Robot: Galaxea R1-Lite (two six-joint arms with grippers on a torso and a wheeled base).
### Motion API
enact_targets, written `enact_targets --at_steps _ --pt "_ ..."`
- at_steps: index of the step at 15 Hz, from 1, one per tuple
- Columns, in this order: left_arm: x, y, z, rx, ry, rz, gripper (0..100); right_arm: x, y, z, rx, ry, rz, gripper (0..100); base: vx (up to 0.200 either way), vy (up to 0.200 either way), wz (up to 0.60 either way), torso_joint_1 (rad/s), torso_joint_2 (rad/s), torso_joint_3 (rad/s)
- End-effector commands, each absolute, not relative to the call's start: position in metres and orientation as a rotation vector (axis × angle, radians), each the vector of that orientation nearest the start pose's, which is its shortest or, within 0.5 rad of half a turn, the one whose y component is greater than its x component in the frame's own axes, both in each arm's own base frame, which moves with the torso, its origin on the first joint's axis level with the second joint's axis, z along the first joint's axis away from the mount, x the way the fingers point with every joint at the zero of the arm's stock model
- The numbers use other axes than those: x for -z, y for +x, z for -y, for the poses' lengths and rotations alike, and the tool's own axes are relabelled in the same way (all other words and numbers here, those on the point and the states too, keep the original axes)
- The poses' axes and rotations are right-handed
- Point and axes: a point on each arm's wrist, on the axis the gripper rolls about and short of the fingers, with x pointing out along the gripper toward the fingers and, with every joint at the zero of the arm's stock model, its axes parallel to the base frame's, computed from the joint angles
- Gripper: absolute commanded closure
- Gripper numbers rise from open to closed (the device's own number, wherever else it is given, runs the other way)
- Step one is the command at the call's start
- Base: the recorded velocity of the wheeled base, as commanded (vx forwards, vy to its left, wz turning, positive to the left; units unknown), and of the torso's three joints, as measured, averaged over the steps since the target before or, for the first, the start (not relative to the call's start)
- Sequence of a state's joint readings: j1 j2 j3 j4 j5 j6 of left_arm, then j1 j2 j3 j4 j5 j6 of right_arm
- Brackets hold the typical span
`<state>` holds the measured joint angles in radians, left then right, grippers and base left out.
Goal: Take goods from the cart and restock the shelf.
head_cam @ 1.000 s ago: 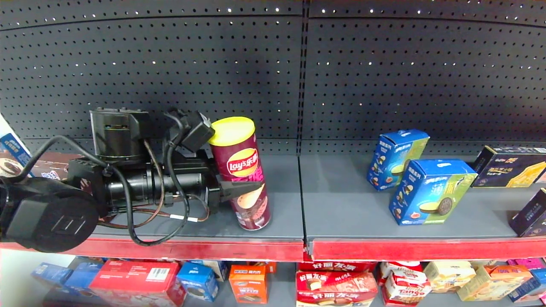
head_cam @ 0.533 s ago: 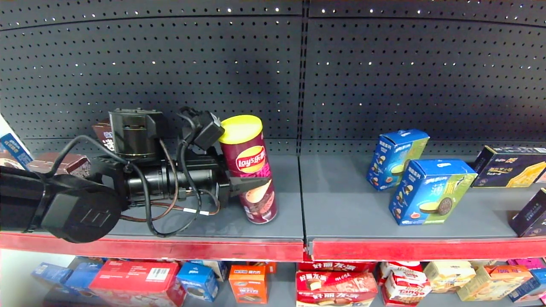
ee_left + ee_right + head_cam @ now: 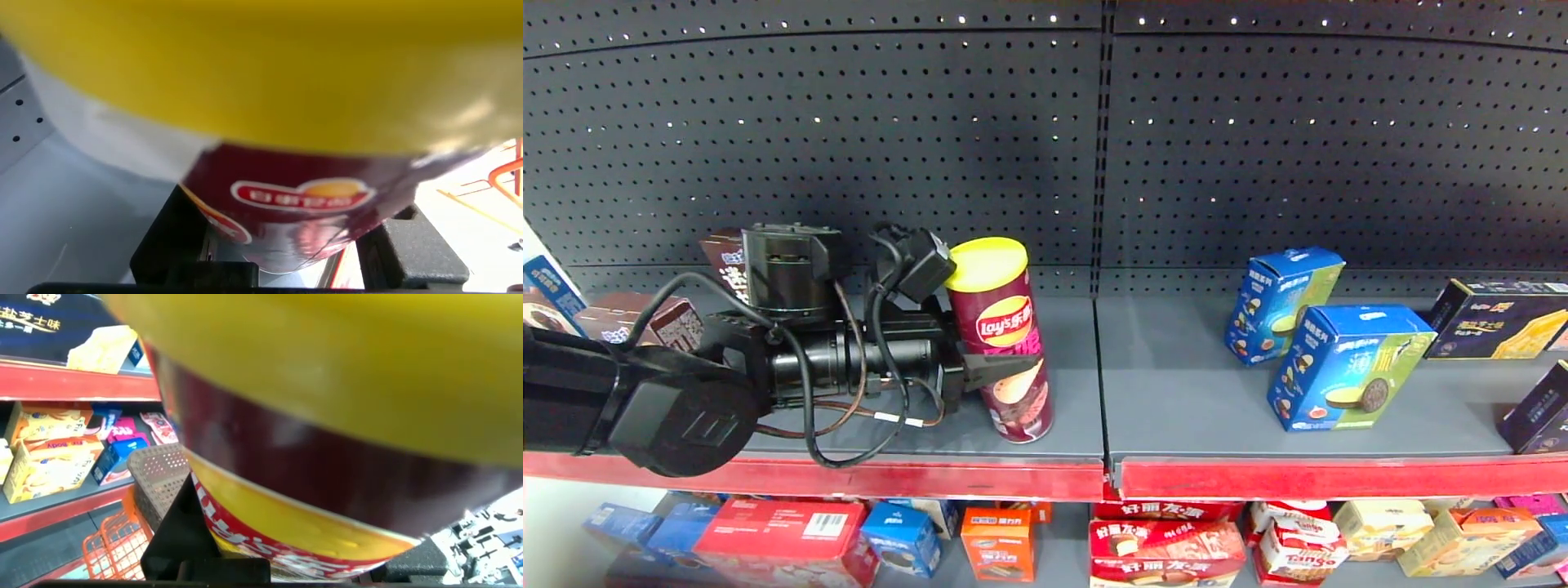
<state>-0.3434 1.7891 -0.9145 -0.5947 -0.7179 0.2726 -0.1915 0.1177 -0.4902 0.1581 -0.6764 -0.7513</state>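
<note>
Dark perforated back panels (image 3: 1217, 147) rise behind a grey metal shelf with a red front edge (image 3: 1176, 392) in the head view. On the left half of that shelf, the left gripper (image 3: 1013, 367) comes in sideways from the left, its jaws closed around the middle of a maroon cylindrical chip can with a yellow lid (image 3: 1001, 318). The can stands close to the seam between the two shelf boards, leaning slightly, its base down at the shelf surface near the front edge. Brown snack boxes (image 3: 629, 318) lie behind the arm at the far left. Well apart on the right half stand two blue cardboard biscuit boxes (image 3: 1347, 367), one just behind the other, with a dark box printed in yellow (image 3: 1499, 318) beyond them. Red and orange cartons (image 3: 784, 535) sit on the lower shelf.

From the left wrist view, the same can (image 3: 302, 196) looms close, yellow lid nearest, with the black jaws pressed against either side of its maroon body.

From the right wrist view, the right gripper (image 3: 319, 551) has its jaws clamped on a second maroon can with a yellow lid (image 3: 286, 433). Behind it are a red shelf edge (image 3: 73, 380), beige boxes (image 3: 41, 449) beneath, and an orange wire cart (image 3: 114, 547).
</note>
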Motion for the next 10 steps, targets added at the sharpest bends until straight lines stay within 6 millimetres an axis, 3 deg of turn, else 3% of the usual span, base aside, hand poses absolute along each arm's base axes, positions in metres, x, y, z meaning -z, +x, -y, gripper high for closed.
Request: enact_targets --at_steps 1,10 --pt "-0.18 0.304 0.125 1.087 0.19 -0.145 100 -0.186 -0.071 0.001 0.903 -0.646 -0.111 100 0.0 0.0 0.0 0.0 0.0 0.0" --pt "-0.177 0.309 0.137 1.113 0.191 -0.147 100 -0.184 -0.069 0.001 0.899 -0.652 -0.121 100 0.0 0.0 0.0 0.0 0.0 0.0"
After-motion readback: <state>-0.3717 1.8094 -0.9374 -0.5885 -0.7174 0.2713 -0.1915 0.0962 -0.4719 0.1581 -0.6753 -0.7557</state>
